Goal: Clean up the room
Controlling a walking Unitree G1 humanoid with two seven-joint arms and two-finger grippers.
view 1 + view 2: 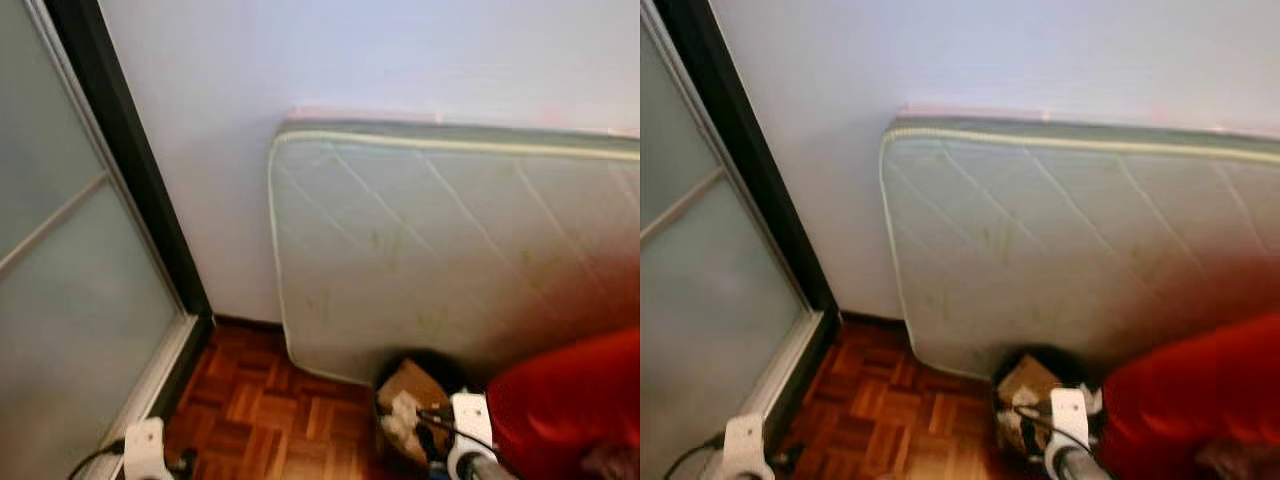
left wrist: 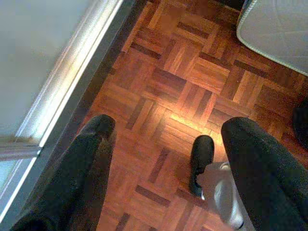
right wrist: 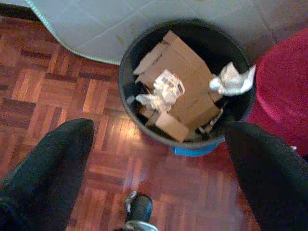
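Right now you have both arms low over the parquet floor (image 2: 178, 91) with nothing in either pincer. Your right pincer (image 3: 159, 159) hangs with its two black fingers spread wide apart, just short of the black trash bin (image 3: 132, 108). That suits a robot that has nothing left to drop, or that is lining up on the bin for the next load; I judge this, I cannot confirm it.

The bin stands on the floor against the lower corner of a quilted mattress (image 1: 450, 260), which is propped on its long edge against the pale wall (image 1: 350, 60), probably to keep the floor free. Inside the bin lie flattened cardboard pieces (image 3: 185, 91) and crumpled white paper (image 3: 231, 82), piled close to the rim. Something red (image 3: 284, 82), perhaps fabric or a cushion, sits touching the bin on its right side; the blur keeps me from naming it.

Your left pincer (image 2: 163, 159) is also wide apart, over bare floor beside the metal track of a frosted sliding door (image 1: 70, 280).
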